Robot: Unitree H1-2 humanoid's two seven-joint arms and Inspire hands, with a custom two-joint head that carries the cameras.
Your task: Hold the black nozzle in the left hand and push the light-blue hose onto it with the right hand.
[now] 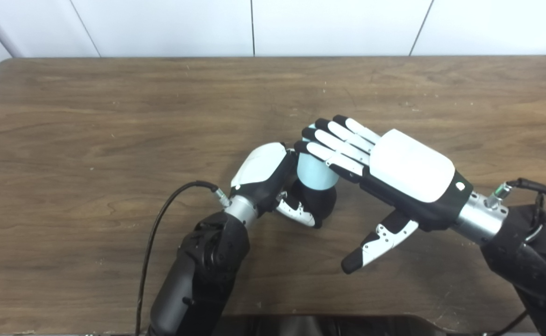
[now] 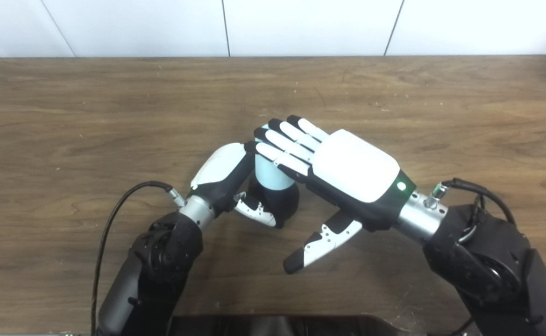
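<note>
- Nozzle (image 1: 319, 203): black, sits mid-desk, a bit toward the near edge, wrapped by my left hand (image 1: 265, 179).
- Hose (image 1: 314, 171): short light-blue piece, standing up out of the nozzle's top. Looks seated already or nearly so; I can't see the joint, so I can't confirm depth.
- Left hand: fingers curled round the nozzle from its left side, thumb (image 1: 297, 211) across the near face. Clamped on it, wrist low to the desk.
- Right hand (image 1: 394, 172): flat, fingers straight and spread slightly, palm down, holding nothing. Fingertips (image 1: 308, 144) lie over the hose's top end; contact looks likely, not certain. Thumb (image 1: 378, 245) hangs free toward the near edge.
- To do the push well, I'd press straight down along the hose's axis, not sideways, so it doesn't tilt off.
- I'd keep the left grip firm as the counter-hold; otherwise the nozzle will slide on the wood.
- Risk: flat fingers give little lateral control, so the hose may lean.
</note>
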